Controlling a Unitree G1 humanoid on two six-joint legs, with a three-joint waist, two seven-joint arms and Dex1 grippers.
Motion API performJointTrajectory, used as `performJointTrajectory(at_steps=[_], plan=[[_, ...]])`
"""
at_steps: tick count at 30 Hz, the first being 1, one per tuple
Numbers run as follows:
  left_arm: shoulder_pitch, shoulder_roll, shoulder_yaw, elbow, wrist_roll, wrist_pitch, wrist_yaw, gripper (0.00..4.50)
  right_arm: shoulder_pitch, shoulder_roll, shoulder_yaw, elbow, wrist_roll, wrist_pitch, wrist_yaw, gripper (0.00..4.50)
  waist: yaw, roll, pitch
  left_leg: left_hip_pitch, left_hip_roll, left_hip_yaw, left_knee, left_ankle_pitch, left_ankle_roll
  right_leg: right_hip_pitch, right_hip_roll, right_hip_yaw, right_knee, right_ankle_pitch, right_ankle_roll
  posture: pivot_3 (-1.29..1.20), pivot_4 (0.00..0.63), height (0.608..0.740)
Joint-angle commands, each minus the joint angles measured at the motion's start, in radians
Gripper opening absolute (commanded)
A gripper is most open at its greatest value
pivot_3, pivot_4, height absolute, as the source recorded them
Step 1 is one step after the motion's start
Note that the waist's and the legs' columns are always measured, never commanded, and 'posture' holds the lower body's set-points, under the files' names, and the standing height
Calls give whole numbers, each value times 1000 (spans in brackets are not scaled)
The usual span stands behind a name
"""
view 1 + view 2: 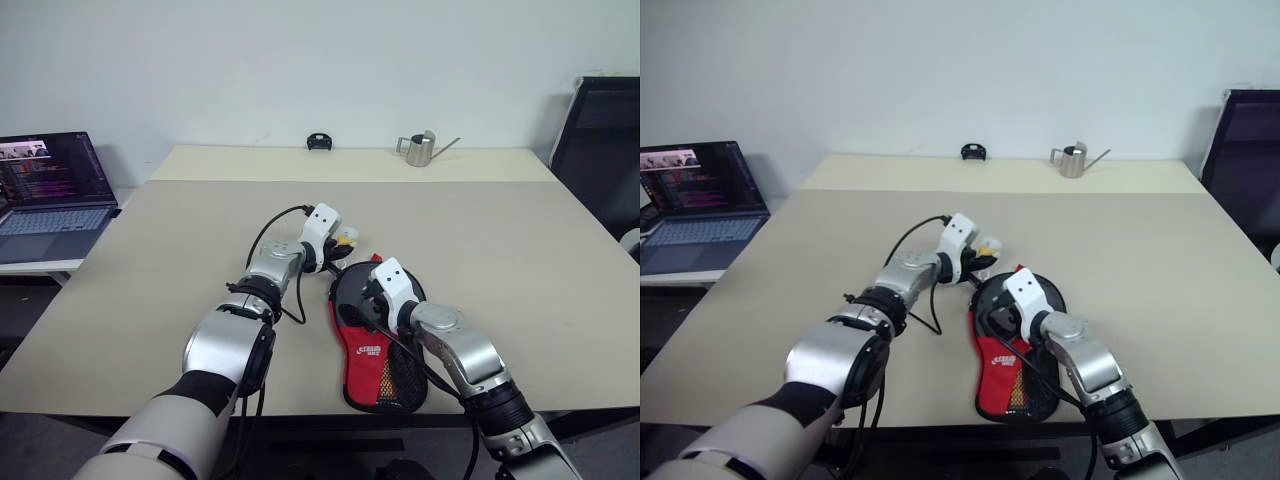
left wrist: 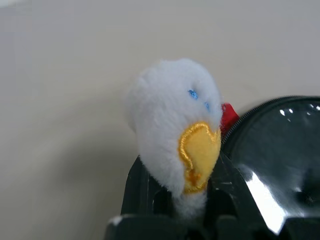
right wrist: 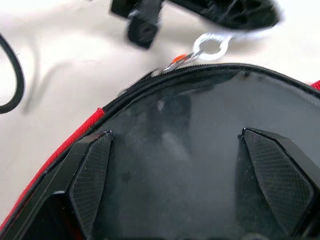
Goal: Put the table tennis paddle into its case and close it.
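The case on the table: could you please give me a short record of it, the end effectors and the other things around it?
case: black and red, lying flat on the tan table
zipper pull: metal ring at the case's round end, with a white plush duck charm
left end effector: shut on the plush duck charm
right end effector: open, fingers spread over the case's glossy black face
far edge: small metal watering can, small black object
left side: open laptop
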Motion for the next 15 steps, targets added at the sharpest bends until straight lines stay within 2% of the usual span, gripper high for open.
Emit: performJointTrajectory(at_steps=[1,10,15], plan=[[-71,-26,14,-9,23,-68,52,271,71,-27,22,5,-5,116,2,4500,2,0,0,0,0,0,0,0,0,0,0,0,0,0,0,0,150,740],[-100,-90,-6,16,99,-110,145,271,146,-58,20,-131,6,216,-6,4500,2,0,0,-1,0,-1,0,0,0,0,4,0,-1,0,0,0,150,740],[-107,-124,-25,24,160,-117,205,271,197,-36,11,-210,17,268,-46,4500,5,-1,0,-1,-1,-1,0,0,0,1,4,0,-2,0,0,0,150,740]])
